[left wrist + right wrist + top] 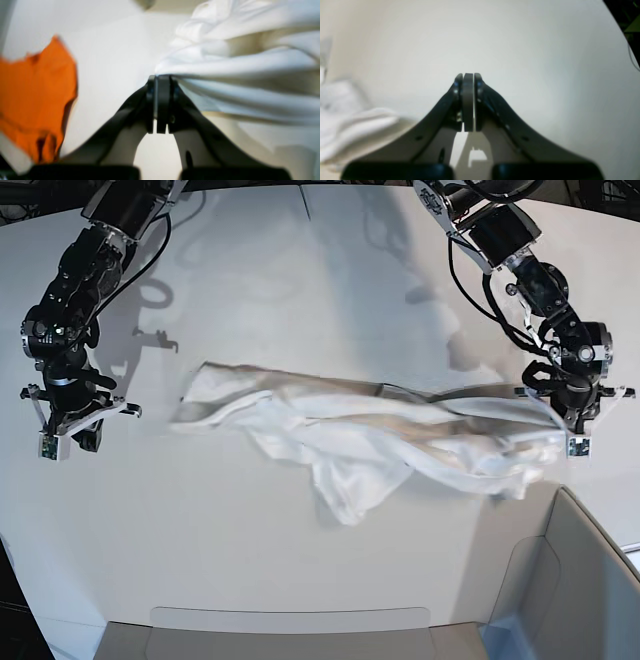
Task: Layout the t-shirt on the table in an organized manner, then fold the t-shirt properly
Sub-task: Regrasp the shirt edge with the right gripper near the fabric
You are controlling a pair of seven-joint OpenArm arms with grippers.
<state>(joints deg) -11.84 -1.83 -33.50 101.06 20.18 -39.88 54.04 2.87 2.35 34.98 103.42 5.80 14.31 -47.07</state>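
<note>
The white t-shirt [370, 440] lies crumpled and stretched sideways across the middle of the table [300, 280], its print not showing. In the base view my left gripper [568, 420] is at the shirt's right end. The left wrist view shows this gripper [162, 77] shut on a pinched edge of the t-shirt [237, 62], whose folds pull away to the right. My right gripper [70, 430] hangs over bare table well left of the shirt. In its wrist view the right gripper [468, 75] is shut on nothing, with the t-shirt [350, 125] at the lower left.
A grey bin-like corner piece [580, 580] stands at the front right, close under the shirt's right end. A blurred orange shape [37, 100] fills the left of the left wrist view; I cannot tell what it is. The table's curved edge [617, 27] shows at upper right.
</note>
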